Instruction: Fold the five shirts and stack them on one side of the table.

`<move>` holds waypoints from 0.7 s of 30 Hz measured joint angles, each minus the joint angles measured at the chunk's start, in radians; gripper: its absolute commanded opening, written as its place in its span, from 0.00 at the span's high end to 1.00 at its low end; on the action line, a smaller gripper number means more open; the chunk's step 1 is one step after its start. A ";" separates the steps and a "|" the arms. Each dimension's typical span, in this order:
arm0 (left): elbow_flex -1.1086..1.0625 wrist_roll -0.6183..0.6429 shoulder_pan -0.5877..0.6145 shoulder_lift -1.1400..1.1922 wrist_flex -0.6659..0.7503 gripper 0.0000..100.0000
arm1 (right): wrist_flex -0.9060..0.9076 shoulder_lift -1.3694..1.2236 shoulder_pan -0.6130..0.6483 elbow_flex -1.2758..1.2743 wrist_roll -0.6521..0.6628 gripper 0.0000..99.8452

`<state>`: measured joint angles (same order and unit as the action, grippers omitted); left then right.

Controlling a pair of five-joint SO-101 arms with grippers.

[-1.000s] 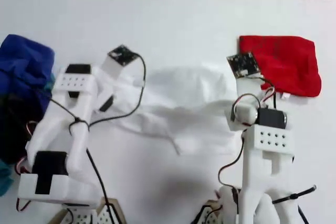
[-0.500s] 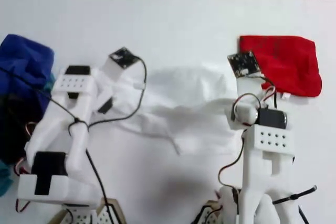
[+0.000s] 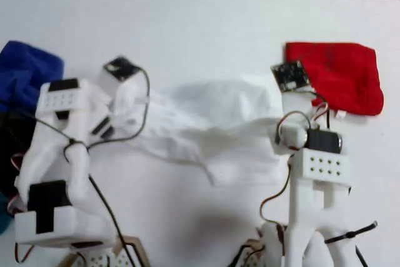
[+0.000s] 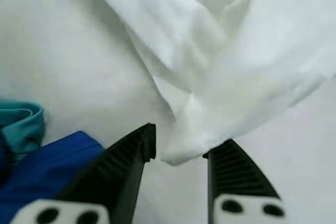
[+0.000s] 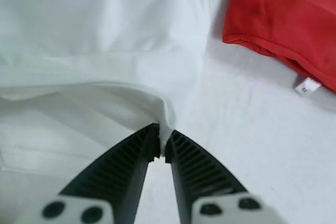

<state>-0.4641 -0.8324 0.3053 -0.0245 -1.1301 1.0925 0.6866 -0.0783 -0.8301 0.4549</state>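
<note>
White shirt is seen lying rumpled across the middle of the counter, drawn out lengthwise between the two arms. One end of it is pinched by the right claw, whose jaws are pressed together on a raised fold at the cloth's edge. At the other end, the left claw is held spread. A hanging corner of the same garment is seen in the gap between its dark fingers, and it cannot be told whether either finger is touched by it.

A red shirt is laid folded on the counter just beyond the right arm. It sits close beside the pinched end of the white garment, and a small white label is shown at its near edge. A blue shirt is bunched at the counter's left edge, next to the left arm. A teal cloth is seen touching it.
</note>
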 measured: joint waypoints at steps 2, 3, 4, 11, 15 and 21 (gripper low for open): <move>0.000 -0.003 0.017 0.000 0.014 0.83 | 0.000 0.000 0.000 0.000 0.000 0.98; 0.000 -0.003 0.023 0.000 0.020 0.83 | 0.000 0.000 0.000 0.000 0.000 0.98; 0.000 -0.003 0.026 -0.003 0.020 0.83 | 0.000 0.000 0.000 0.000 0.000 0.98; 0.000 -0.008 0.012 -0.005 -0.015 0.83 | 0.000 0.000 0.000 0.000 0.000 0.98; 0.041 -0.008 -0.035 -0.011 -0.063 0.83 | 0.000 0.000 0.002 0.000 0.000 0.98; 0.370 -0.008 -0.046 -0.011 -0.273 0.83 | 0.000 0.000 0.002 0.000 0.000 0.98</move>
<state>-0.0944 -0.8401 0.2593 -0.0353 -1.4032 1.0925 0.6866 -0.0767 -0.8301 0.4549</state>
